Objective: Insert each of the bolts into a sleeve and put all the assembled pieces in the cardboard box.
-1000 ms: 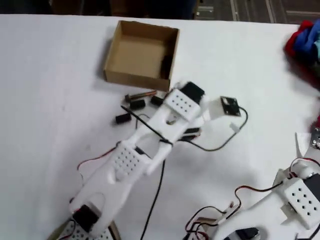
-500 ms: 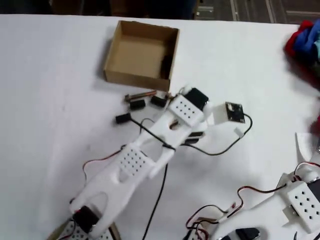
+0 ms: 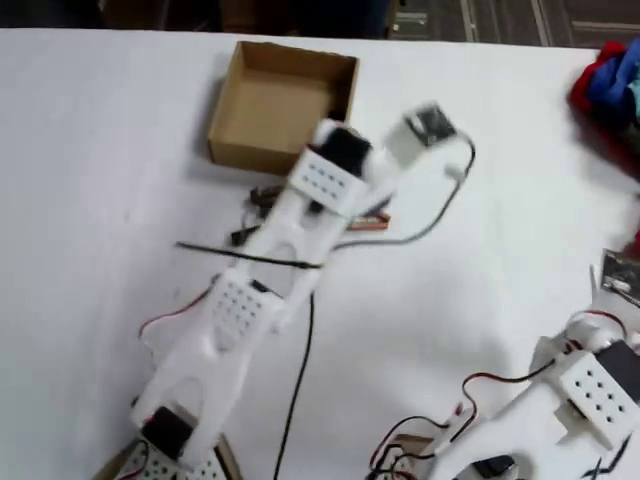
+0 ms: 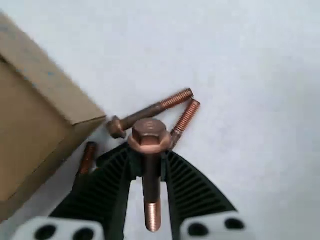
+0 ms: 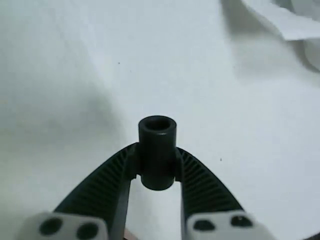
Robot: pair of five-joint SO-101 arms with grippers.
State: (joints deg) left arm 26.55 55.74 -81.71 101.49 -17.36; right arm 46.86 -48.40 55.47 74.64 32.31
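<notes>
My left gripper is shut on a copper bolt, its hex head pointing away from the wrist, held above the table beside the cardboard box. Two more bolts lie crossed at their tips just beyond, and a third lies by the box wall. In the high view the left arm stretches to the box's near side, with a black sleeve and a bolt beside it. My right gripper is shut on an upright black sleeve above bare table.
The right arm sits at the table's near right corner. Black and red cables trail across the table in front. A red and blue cloth lies at the far right edge. White paper lies beyond the right gripper.
The left arm has swung toward the box with the bolt, its wrist now at the box's near edge. The right arm shifted slightly at the near right.
</notes>
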